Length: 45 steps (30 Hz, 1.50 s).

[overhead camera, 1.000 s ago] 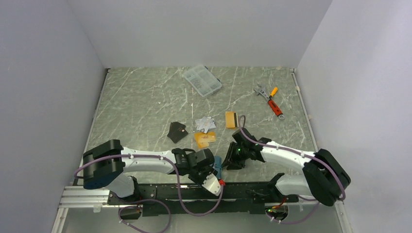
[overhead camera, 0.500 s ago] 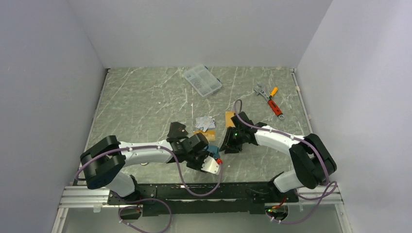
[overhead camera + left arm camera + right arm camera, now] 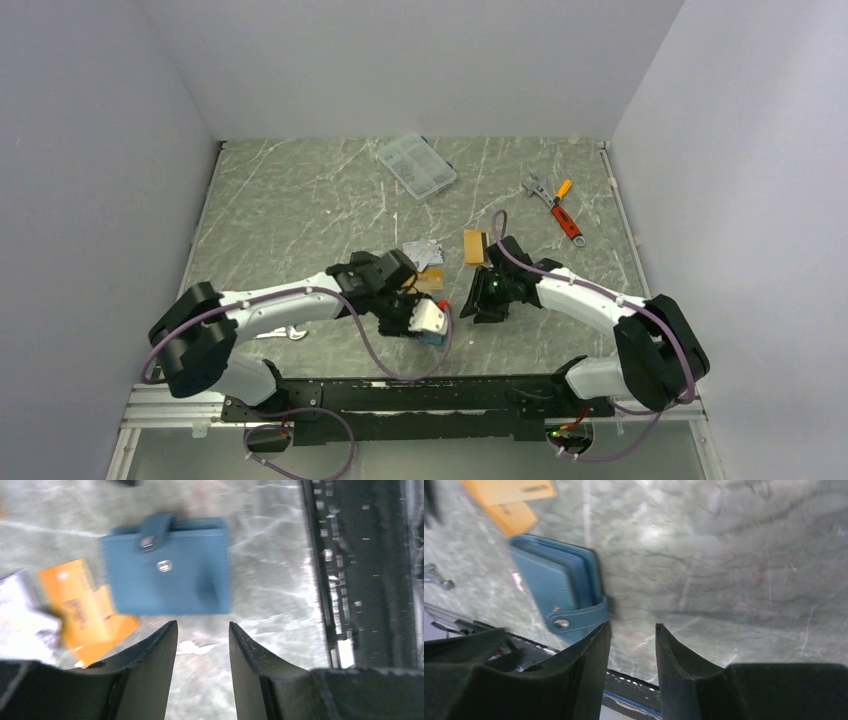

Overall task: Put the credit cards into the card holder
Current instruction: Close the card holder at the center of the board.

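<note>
Card holder (image 3: 167,565) lies flat and folded on the surface (image 3: 300,200), near its front edge, just beside the black rail (image 3: 360,555); snap tab (image 3: 150,530) looks unfastened, a stud bare on the cover. Left tool (image 3: 202,645) hovers at one side of the holder, fingers spread, nothing between them; right tool (image 3: 631,640) likewise spread and empty, close by the tab end. Orange cards (image 3: 80,610) touch or slip under the holder's side, cannot tell which; silver cards (image 3: 425,253) lie just beyond; striped orange card (image 3: 475,246) lies apart, near the right arm. Step in hand looks like opening the holder. Best that one tool pins the back cover flat while the other lifts the loose tab edge slowly, so the holder doesn't slide toward the rail. Margin at the front edge is thin; nudging the holder inward first would help. Open room lies toward the back, between the cards and the clear box (image 3: 417,165); wrench (image 3: 537,186) and screwdriver (image 3: 563,215) sit far right, close together.
</note>
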Tool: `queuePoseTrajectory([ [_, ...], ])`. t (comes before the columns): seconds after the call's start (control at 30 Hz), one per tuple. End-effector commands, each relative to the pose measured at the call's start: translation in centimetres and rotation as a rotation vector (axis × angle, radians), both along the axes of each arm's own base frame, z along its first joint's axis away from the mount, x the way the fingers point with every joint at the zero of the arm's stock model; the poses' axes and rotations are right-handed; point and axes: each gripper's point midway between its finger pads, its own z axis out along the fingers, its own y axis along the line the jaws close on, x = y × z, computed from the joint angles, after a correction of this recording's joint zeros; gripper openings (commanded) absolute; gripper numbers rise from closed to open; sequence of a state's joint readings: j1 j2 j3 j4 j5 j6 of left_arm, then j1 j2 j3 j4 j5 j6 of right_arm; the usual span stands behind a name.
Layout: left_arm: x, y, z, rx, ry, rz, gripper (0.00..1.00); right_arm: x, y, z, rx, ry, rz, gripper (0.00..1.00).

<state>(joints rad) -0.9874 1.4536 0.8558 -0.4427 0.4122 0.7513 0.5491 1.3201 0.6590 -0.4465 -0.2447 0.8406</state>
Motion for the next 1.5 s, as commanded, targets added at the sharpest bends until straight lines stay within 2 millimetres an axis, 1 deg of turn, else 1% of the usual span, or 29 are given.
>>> queuePoseTrajectory([
  [0.0,3.5,0.8,3.7,-0.060,-0.135,0.023,0.48,-0.4,-0.1,-1.2,-0.014,0.033,-0.029,0.39],
  [0.07,4.7,1.3,2.3,-0.033,-0.193,0.036,0.48,-0.1,0.1,-1.3,-0.019,0.034,-0.025,0.38],
  [0.23,6.0,1.0,-1.1,0.011,-0.231,0.054,0.43,0.8,0.8,-1.9,-0.018,0.041,-0.023,0.30],
  [0.3,6.1,1.1,-2.0,0.026,-0.250,0.041,0.40,1.2,1.1,-2.3,-0.019,0.042,-0.035,0.28],
  [0.4,6.0,1.1,-2.9,0.050,-0.257,0.025,0.37,1.8,2.1,-2.6,0.012,0.043,-0.040,0.24],
  [0.5,5.3,0.9,-2.9,0.045,-0.248,0.013,0.36,2.4,2.8,-2.7,0.027,0.044,-0.034,0.21],
  [0.67,3.1,0.2,-2.2,0.022,-0.225,-0.020,0.37,3.6,3.6,-2.4,0.032,0.037,-0.019,0.20],
  [0.83,1.4,-0.2,-1.9,0.010,-0.191,-0.043,0.37,4.0,4.1,-2.1,0.043,0.028,-0.007,0.20],
  [0.97,1.0,-0.3,-1.5,0.002,-0.180,-0.046,0.37,4.3,4.5,-2.0,0.054,0.025,0.001,0.19],
  [1.07,1.6,0.1,-2.0,0.025,-0.205,-0.034,0.36,4.2,4.3,-2.0,0.047,0.023,0.002,0.19],
  [1.2,0.8,-0.3,-0.9,-0.012,-0.170,-0.042,0.37,4.1,4.3,-1.8,0.053,0.012,0.020,0.21],
  [1.27,0.5,-0.5,-0.6,-0.023,-0.154,-0.054,0.37,4.3,4.8,-1.5,0.068,0.009,0.033,0.22],
  [1.47,-0.8,-1.0,-1.7,0.000,-0.124,-0.090,0.37,5.4,7.0,-0.9,0.057,0.004,0.084,0.20],
])
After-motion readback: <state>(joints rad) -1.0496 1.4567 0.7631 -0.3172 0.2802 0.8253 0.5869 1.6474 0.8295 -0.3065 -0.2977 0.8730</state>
